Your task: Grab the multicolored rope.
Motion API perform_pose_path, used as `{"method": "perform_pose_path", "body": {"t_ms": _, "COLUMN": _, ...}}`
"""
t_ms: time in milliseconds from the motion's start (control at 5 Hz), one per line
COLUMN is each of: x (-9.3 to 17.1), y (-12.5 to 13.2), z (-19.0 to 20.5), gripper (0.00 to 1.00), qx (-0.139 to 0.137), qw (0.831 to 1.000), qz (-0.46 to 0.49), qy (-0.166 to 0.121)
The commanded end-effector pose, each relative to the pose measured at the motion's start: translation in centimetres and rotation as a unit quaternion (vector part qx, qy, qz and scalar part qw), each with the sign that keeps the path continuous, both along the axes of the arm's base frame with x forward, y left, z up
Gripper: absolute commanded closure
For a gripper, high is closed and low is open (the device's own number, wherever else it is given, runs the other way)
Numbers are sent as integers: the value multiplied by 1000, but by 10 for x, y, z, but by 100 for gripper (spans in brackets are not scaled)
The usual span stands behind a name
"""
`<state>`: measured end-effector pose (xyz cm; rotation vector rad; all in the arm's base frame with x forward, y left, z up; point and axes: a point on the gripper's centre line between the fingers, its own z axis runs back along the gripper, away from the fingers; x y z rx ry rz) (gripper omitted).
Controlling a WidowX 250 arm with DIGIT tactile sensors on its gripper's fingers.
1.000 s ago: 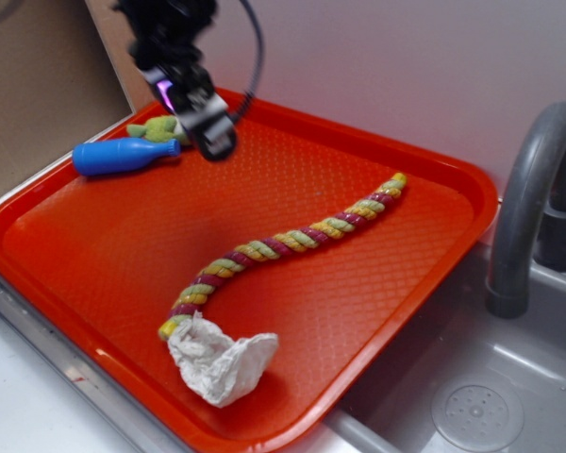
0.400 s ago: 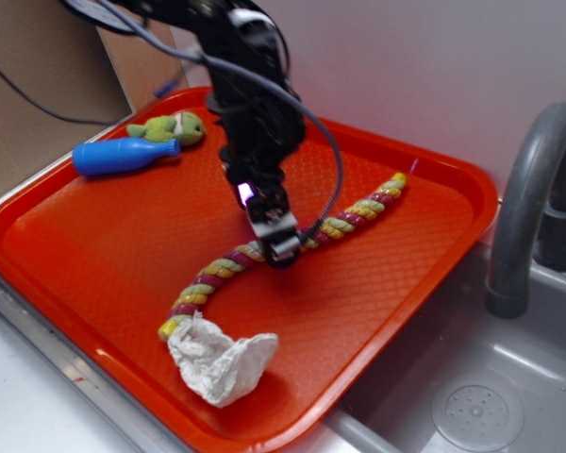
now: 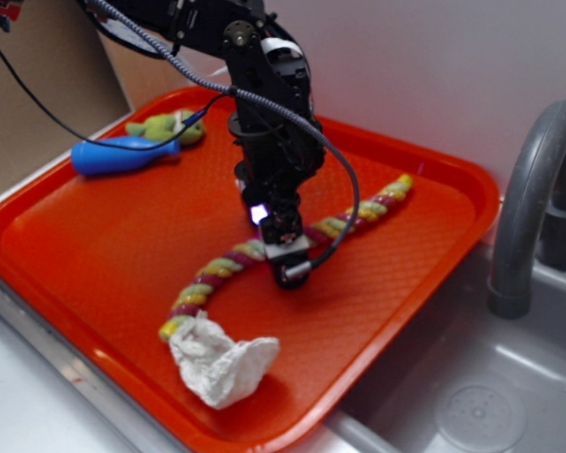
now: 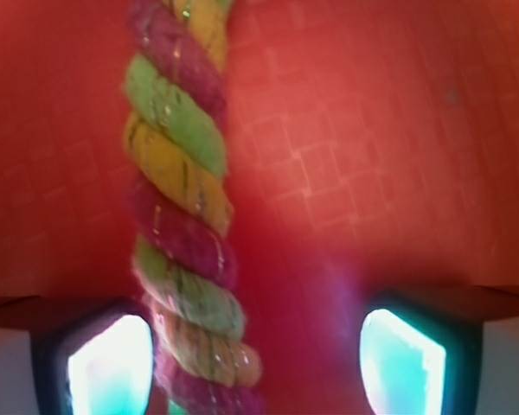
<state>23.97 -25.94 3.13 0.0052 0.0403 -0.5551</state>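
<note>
The multicolored rope [image 3: 358,214], twisted of yellow, maroon and pale green strands, lies in a curve across the red tray [image 3: 104,255]. My gripper [image 3: 291,261] is down over the rope's middle, hiding that stretch in the exterior view. In the wrist view the rope [image 4: 177,216] runs up the frame between my two fingers, close against the left fingertip [image 4: 108,367] and well apart from the right one [image 4: 402,359]. The gripper [image 4: 255,367] is open, with the rope lying flat on the tray between the jaws.
A crumpled white paper wad [image 3: 222,363] rests at the rope's near end. A blue bottle-shaped toy [image 3: 118,154] and a small green plush [image 3: 165,127] lie at the tray's far left corner. A grey faucet [image 3: 528,198] and a sink [image 3: 472,396] stand to the right.
The arm has swung from the tray's far left corner to the rope's middle and come down low over it. The rope and the other objects have not moved.
</note>
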Motion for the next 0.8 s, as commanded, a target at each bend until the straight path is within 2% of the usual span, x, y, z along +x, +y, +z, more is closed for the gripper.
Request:
{"method": "perform_pose_path", "body": {"t_ms": 0, "x": -18, "y": -16, "z": 13, "gripper": 100, "qx": 11, "qw": 1000, "qz": -6, "qy": -20}}
{"method": "perform_pose_path", "body": {"t_ms": 200, "x": -13, "y": -5, "z": 37, "gripper": 100, "qx": 16, "qw": 1000, "qz": 13, "qy": -18}}
{"method": "perform_pose_path", "body": {"t_ms": 400, "x": -9, "y": 22, "z": 69, "gripper": 100, "qx": 16, "qw": 996, "qz": 72, "qy": -41}}
{"method": "perform_pose_path", "body": {"t_ms": 600, "x": -4, "y": 67, "z": 116, "gripper": 100, "qx": -13, "qw": 987, "qz": 152, "qy": -55}}
